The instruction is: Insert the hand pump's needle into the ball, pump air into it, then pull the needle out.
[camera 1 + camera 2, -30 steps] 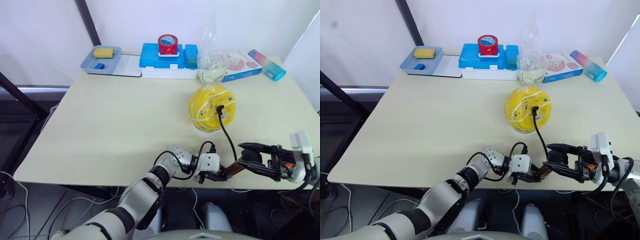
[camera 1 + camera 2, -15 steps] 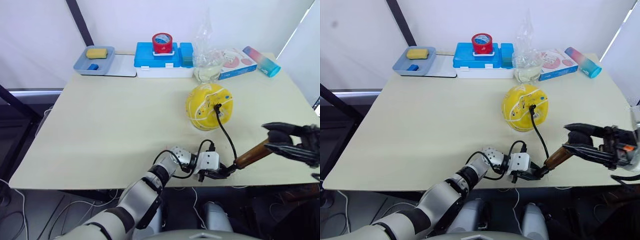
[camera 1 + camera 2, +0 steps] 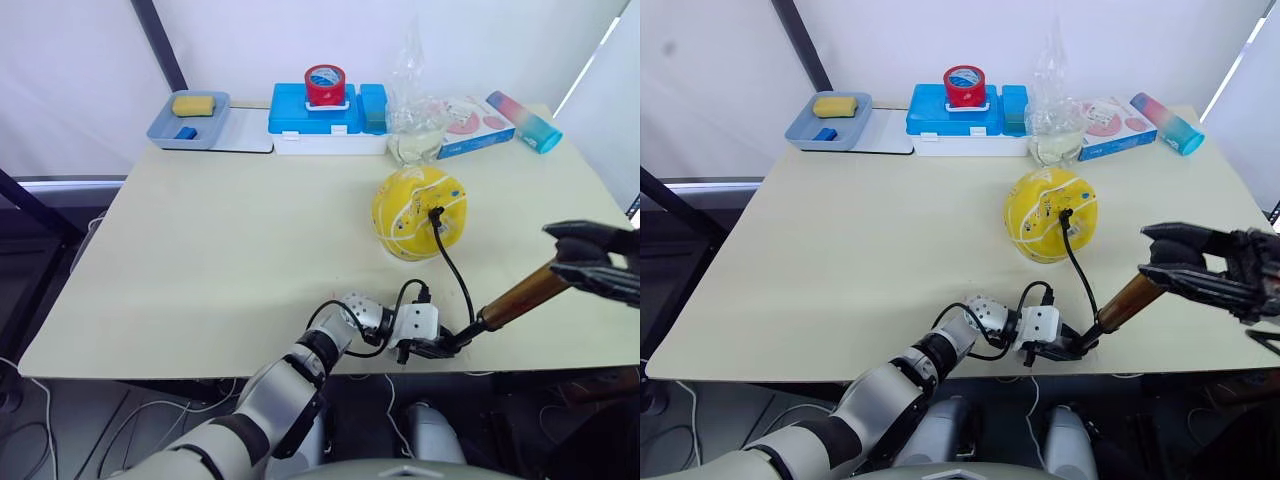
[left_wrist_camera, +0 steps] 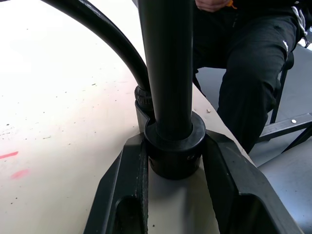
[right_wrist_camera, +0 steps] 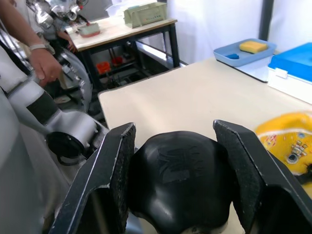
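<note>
The hand pump (image 3: 515,299) lies with its long axis running from about 8 o'clock, at the table's (image 3: 200,250) near edge, up to 2 o'clock; the left gripper (image 3: 432,347) is clamped on its base cap, the right gripper (image 3: 1175,258) closed round the black handle knob at the far end. The ball (image 3: 420,212) sits at 11 o'clock from the pump, nearer the left arm; the needle (image 3: 436,214) is already seated in it, hose (image 3: 455,275) trailing back. Count: one pump, one hose, one ball, two grippers.

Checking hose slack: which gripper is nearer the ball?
Left gripper, a bit: it clamps the pump's base at the near edge. Right gripper is holding the pump's handle.
</note>
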